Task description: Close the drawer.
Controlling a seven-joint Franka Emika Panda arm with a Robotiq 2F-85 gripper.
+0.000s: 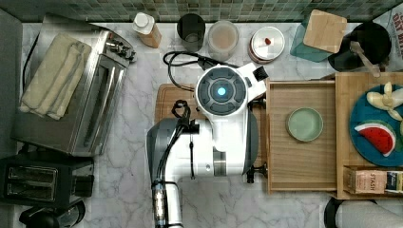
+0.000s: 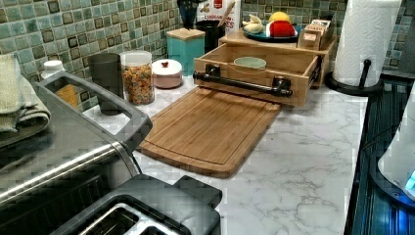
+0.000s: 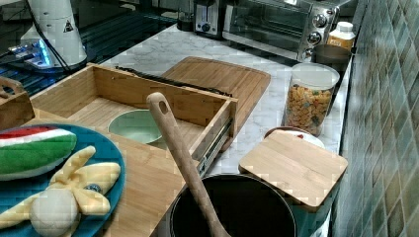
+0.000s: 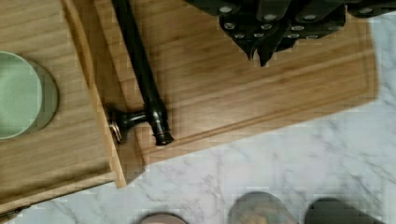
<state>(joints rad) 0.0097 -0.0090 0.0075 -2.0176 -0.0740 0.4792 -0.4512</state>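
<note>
Wrist view gives me my closest look at the gripper: its dark fingertips meet at a point with nothing between them, so I read it as clenched on air. It hangs above the cutting board, apart from the black bar handle, which runs just beside it on the drawer side. One end of the handle and its mount show clearly here, with the pale green bowl inside the drawer beyond them.

From the top view I see the arm covering most of the cutting board and hiding the gripper beneath it. The drawer sits pulled out, immediately to the arm's side toward the top view's right, with the bowl on its floor.

The left view shows me what the arm hides from above: the whole handle on its two mounts, the drawer front overlapping the far edge of the board, and a jar of cereal beside it.

The right view adds the metal slide rail on the drawer's side, extended, and the arm's white base behind the drawer.
</note>
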